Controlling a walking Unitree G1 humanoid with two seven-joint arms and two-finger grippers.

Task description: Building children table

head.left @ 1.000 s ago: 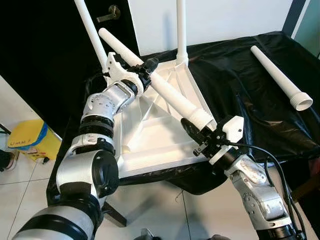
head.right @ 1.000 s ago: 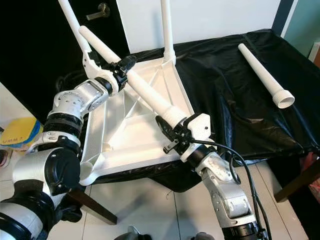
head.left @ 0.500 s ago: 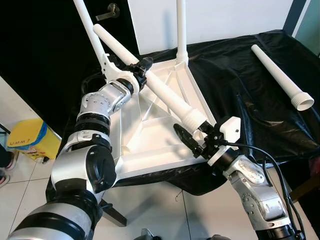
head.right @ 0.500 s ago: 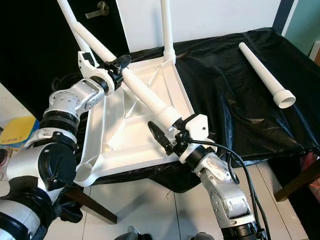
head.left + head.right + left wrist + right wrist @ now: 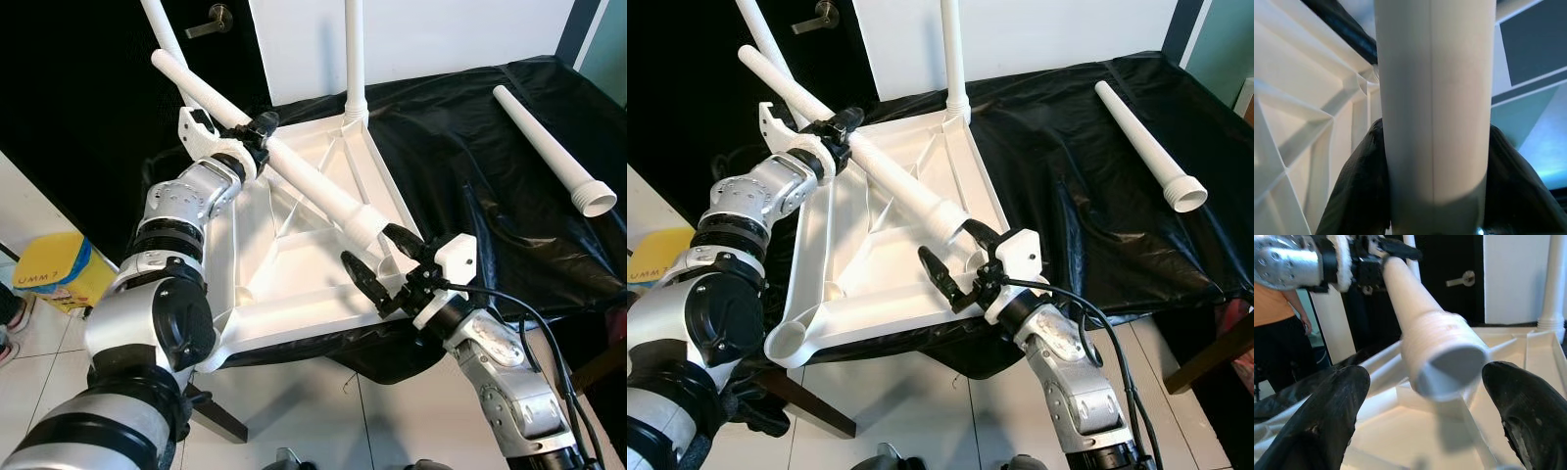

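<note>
The white table leg (image 5: 294,166) is slanting over the upturned tabletop (image 5: 294,264). The left gripper (image 5: 257,132) is clamping its fingers on it. The right gripper (image 5: 377,262) is holding its fingers apart around the threaded end.

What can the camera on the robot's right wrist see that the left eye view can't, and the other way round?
Right wrist view: a person in an orange top, plus the open threaded end of the white plastic table leg. Left eye view: a spare white leg lying on the black cloth, and a yellow bin. Both: the upturned white tabletop, left gripper holding the leg, right gripper open.
</note>
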